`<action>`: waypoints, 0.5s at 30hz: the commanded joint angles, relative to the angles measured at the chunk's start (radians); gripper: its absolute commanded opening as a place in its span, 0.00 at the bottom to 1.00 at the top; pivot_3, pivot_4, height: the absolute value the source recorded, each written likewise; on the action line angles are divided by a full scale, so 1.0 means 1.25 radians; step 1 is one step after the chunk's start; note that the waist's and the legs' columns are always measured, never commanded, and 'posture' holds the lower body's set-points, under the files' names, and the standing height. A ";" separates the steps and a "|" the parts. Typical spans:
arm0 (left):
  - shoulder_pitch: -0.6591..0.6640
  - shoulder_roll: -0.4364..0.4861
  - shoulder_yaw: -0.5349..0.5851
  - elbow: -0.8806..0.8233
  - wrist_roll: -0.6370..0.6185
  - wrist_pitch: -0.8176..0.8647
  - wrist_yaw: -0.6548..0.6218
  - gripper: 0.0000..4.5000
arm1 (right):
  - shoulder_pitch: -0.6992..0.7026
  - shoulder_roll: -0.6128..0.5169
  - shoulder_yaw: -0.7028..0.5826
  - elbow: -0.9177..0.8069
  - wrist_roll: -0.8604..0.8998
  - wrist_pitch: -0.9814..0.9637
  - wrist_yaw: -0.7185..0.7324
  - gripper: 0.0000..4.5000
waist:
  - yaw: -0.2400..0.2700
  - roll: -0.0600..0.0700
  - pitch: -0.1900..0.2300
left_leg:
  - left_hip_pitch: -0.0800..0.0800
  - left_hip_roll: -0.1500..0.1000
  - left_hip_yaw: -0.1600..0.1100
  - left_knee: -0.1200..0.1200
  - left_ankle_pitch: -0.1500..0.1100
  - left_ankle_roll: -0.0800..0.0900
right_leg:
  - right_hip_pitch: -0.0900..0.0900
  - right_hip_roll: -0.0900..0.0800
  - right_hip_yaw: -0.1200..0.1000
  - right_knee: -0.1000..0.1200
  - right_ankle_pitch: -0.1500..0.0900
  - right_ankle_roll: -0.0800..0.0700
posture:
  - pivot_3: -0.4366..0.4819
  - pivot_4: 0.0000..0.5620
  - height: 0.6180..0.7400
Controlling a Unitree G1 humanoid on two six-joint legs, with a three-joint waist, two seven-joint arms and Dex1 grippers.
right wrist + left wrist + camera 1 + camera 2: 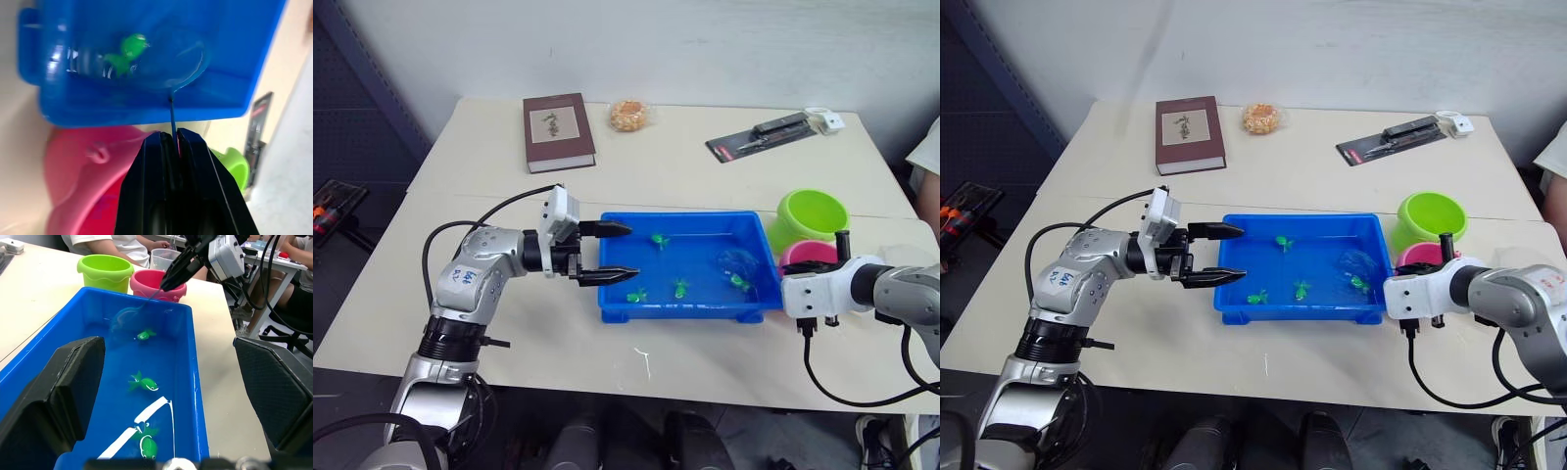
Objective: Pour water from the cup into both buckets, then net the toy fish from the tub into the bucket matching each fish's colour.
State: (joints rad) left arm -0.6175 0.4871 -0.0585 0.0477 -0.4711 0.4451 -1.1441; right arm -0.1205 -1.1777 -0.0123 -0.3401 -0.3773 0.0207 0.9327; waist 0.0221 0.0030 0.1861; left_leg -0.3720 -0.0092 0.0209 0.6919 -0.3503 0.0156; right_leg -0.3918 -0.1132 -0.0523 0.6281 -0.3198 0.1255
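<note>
Netting is under way — right hand (172, 142) pinches the net (166, 63) around a green fish (128, 51); left hand (607, 252) spread; four fish remain in the tub (607, 299).

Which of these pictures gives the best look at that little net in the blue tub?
The right wrist view: the net sits close up, its hoop around a green fish, its handle running into the right gripper. The left wrist view shows it farther off; the eye views show a faint hoop in the tub.
</note>
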 commanded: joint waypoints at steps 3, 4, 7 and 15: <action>0.000 0.001 0.010 -0.021 -0.005 -0.012 0.006 1.00 | -0.018 -0.042 0.003 -0.055 0.019 0.094 0.123 0.00 | 0.001 0.000 0.000 | 0.000 0.000 0.000 0.000 0.000 0.000 | 0.000 0.000 0.000 0.000 0.000 0.000 | 0.48 0.27 0.99; 0.000 0.002 0.011 -0.021 -0.005 -0.012 0.006 1.00 | -0.021 -0.045 0.003 -0.061 0.024 0.109 0.137 0.00 | 0.001 0.000 0.000 | 0.000 0.000 0.000 0.000 0.000 0.000 | 0.000 0.000 0.000 0.000 0.000 0.000 | 0.48 0.27 0.99; 0.002 0.005 0.012 -0.022 -0.006 -0.012 0.008 1.00 | -0.044 -0.034 0.011 -0.077 0.072 0.205 0.196 0.00 | 0.002 0.000 0.000 | 0.000 0.000 -0.001 0.001 0.000 0.000 | 0.001 0.000 -0.001 0.000 0.000 0.000 | 0.48 0.27 0.99; 0.006 0.011 0.017 -0.028 -0.007 -0.010 0.012 1.00 | -0.114 0.005 0.024 -0.078 0.197 0.447 0.259 0.00 | 0.001 0.000 0.000 | -0.001 0.000 -0.002 0.001 0.000 0.000 | 0.001 0.000 -0.002 0.000 0.000 0.000 | 0.48 0.27 0.99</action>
State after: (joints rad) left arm -0.6153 0.4908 -0.0575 0.0471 -0.4706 0.4447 -1.1297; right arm -0.2485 -1.1722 0.0335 -0.4279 -0.1649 0.5244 1.2390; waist 0.0228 0.0030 0.1862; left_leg -0.3729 -0.0094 0.0178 0.6936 -0.3505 0.0154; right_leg -0.3908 -0.1136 -0.0543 0.6279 -0.3198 0.1255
